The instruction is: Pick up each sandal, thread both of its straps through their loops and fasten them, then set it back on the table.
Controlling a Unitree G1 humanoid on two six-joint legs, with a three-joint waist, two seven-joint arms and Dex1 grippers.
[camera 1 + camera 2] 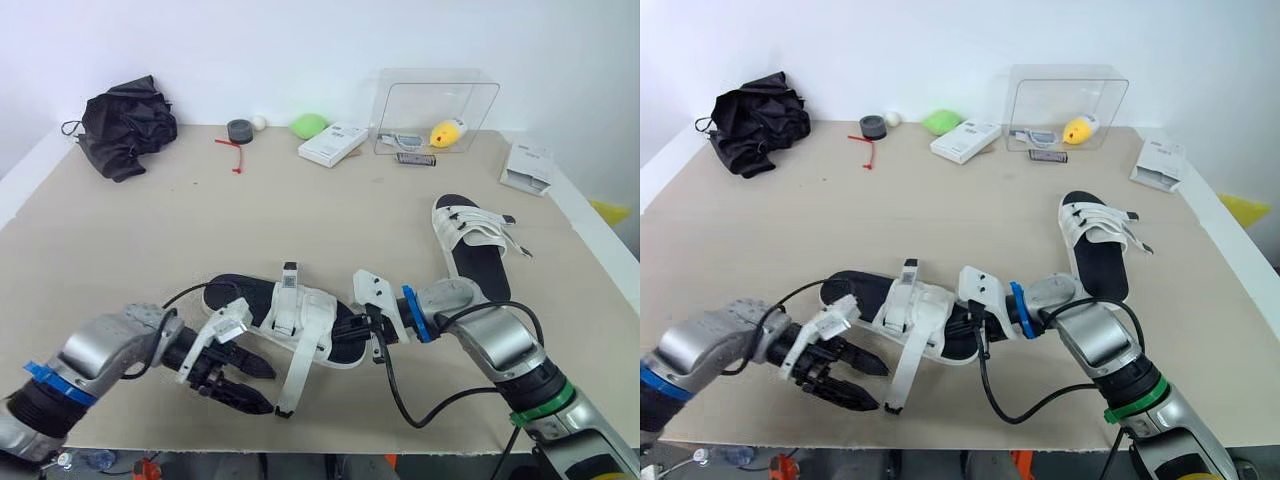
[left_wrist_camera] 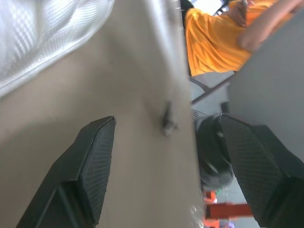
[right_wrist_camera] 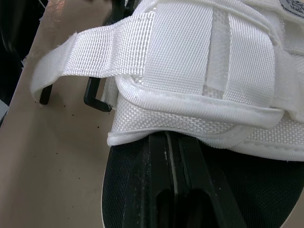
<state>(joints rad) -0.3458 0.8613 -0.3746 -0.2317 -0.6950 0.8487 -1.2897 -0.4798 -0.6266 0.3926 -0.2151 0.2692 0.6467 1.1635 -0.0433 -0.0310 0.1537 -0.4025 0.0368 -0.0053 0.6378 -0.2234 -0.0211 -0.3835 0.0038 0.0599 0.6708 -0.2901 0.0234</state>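
Observation:
The near sandal (image 1: 240,298), black sole with white straps, lies on the table's front middle. One strap (image 1: 289,283) stands up from it. Another loose strap (image 1: 297,372) trails toward the front edge. My left gripper (image 1: 272,390) is open just left of that trailing strap, low over the table near the front edge; its fingers (image 2: 95,161) are spread wide with nothing between them. My right gripper (image 1: 362,325) is shut at the sandal's right end, its fingers (image 3: 161,166) lying on the black footbed with the tips under the white upper (image 3: 209,61). The second sandal (image 1: 470,240) lies at the right.
At the back are a black cloth bundle (image 1: 125,125), a tape roll (image 1: 239,130), a green object (image 1: 309,125), a white box (image 1: 333,143) and a clear plastic case (image 1: 435,100). Another white box (image 1: 528,165) sits far right. A person in orange (image 2: 213,42) is beyond the table edge.

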